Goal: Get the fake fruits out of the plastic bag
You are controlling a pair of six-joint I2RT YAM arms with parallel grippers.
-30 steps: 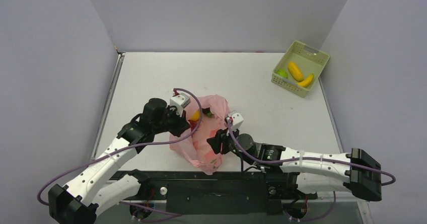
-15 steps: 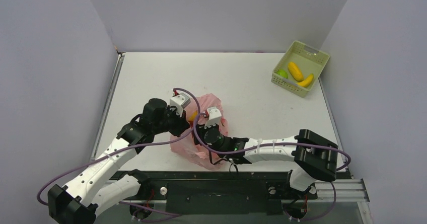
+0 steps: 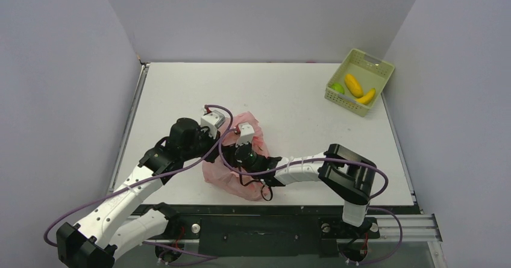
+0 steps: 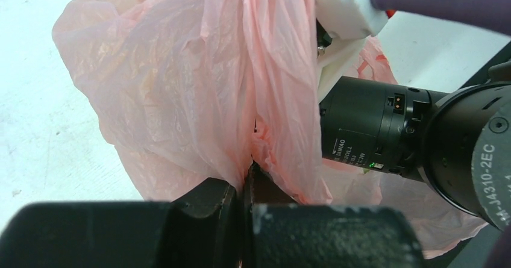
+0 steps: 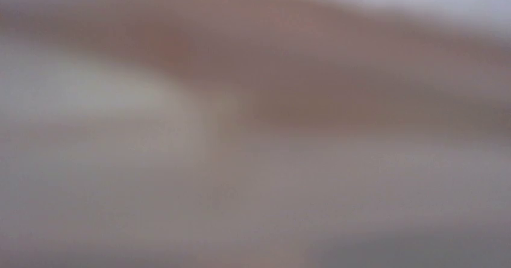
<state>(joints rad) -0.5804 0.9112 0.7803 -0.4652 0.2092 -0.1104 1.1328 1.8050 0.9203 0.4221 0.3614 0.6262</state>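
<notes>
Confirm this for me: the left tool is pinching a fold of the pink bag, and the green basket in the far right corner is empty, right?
Not quite. The left tool does pinch a fold of the pink bag, as the left wrist view shows. But the green basket in the far right corner is not empty. The top view shows a green fruit and two yellow fruits in it.

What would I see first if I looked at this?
The crumpled pink plastic bag near the front middle of the table grabs the eye. The left gripper pinches a fold of it, and the right arm has its tip hidden among the pink folds. Next comes the pale green basket in the far right corner, holding a banana, a yellow-orange fruit and a green fruit.
</notes>
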